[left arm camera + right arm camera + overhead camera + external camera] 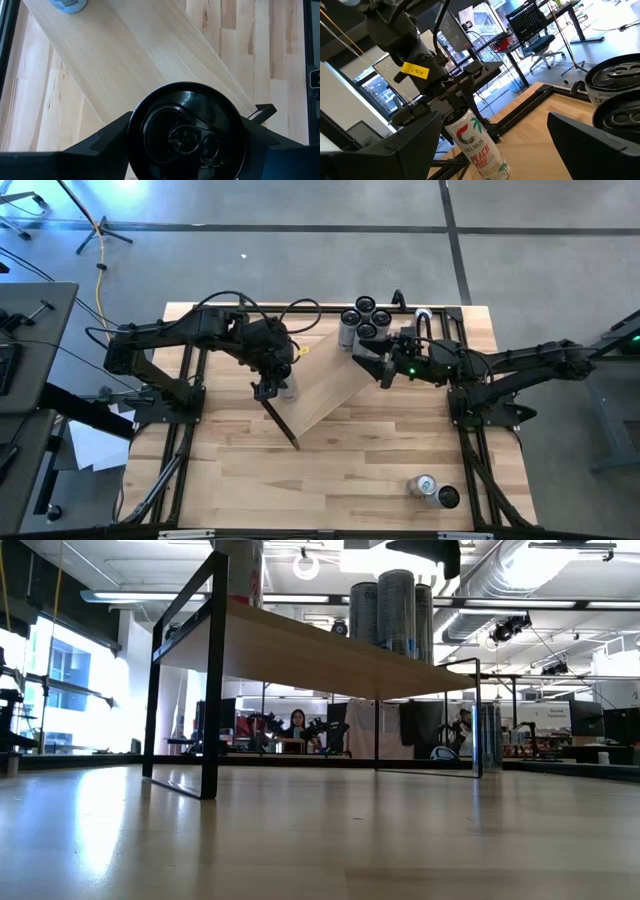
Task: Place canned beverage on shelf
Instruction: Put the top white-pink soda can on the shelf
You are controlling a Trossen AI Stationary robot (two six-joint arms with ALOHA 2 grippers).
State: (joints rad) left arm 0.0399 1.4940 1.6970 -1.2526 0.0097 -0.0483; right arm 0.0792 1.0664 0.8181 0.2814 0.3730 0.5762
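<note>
So the butcher-block table [350, 470] is carrying the whole setup, and the shelf [330, 385] is sitting diagonally across its middle, raised on black brackets so the cans are ending up off the tabletop. The left gripper [272, 387] is hanging over the shelf's near end with its fingers flanking a Celsius Peach Vibe can [186, 132] that's standing on the board. They're sitting right against its sides, but I honestly can't tell if they're pinching it or already letting go. The right gripper [385, 370] is waiting near the far end, claw spread wide with nothing in it, probably keeping clear of the drop-off. Four dark-topped cans [365, 320] are bunching together at that far end, leaving the near end to the Peach Vibe can. Two spare cans [436, 491] are standing near the table's front right corner, well apart from the shelf.
</note>
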